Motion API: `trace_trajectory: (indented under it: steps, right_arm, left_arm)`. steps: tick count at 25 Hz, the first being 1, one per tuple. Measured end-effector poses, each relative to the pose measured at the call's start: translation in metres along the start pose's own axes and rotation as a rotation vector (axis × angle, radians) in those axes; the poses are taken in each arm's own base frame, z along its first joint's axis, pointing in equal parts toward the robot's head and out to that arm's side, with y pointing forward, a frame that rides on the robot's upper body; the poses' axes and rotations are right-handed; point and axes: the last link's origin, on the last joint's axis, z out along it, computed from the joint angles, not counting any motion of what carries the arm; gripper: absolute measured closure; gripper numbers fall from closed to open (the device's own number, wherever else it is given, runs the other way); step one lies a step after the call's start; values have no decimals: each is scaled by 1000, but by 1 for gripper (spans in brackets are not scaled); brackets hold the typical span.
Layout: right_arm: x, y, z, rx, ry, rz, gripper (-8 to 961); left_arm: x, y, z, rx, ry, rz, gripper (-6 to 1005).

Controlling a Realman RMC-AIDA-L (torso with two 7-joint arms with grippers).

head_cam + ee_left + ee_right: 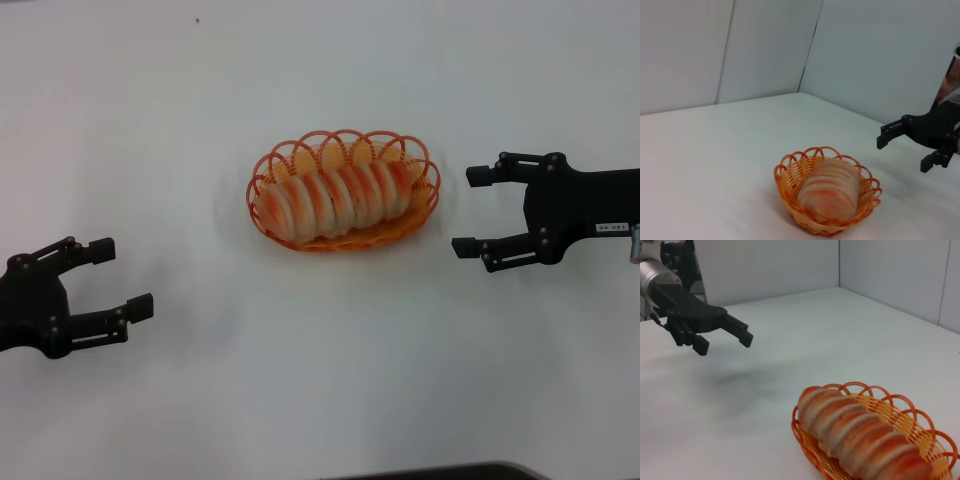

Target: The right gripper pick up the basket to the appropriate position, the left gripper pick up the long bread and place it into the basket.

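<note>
Left gripper (113,277): low at the left of the head view, well apart from the basket; black fingers spread wide and empty, tips pointing toward the table's middle. The right wrist view shows it hanging above the table with a faint shadow beneath (725,335).

Table (320,400): plain white surface carrying the basket; grey wall panels stand behind it in both wrist views.

Basket (262,188): orange, oval, with a looped scalloped rim; it rests on the table near the centre, between the two grippers and touching neither.

Bread (335,200): lies lengthwise inside the basket, tilted slightly with its right end farther from the robot; crosswise ridges banded orange-red and pale cream. Its right end looks redder in the head view.

Right gripper (470,210): level with the basket at the right, near its right end but apart from it; fingers spread wide, empty, tips aimed at the basket. A small white label sits on the arm.

View differences: the left wrist view sees the bread (832,192) end-on in the basket (790,172), with the right gripper (905,150) beyond; the right wrist view shows bread (860,435) and basket (912,412) along their length.
</note>
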Motion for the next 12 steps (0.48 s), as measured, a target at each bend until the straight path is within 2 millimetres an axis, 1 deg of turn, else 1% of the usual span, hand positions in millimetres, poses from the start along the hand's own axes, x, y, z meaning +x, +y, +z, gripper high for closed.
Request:
trace_trajectory:
  steps: [7,12]
  right_arm:
    - [2,-4,1,26,10,2,-6]
    - [-1,-6,0,35,-2,-5,-6]
  left_arm:
    - [-3,-2,0,25,-6,-6,60]
    - [-3,-2,0,35,8,-12,60]
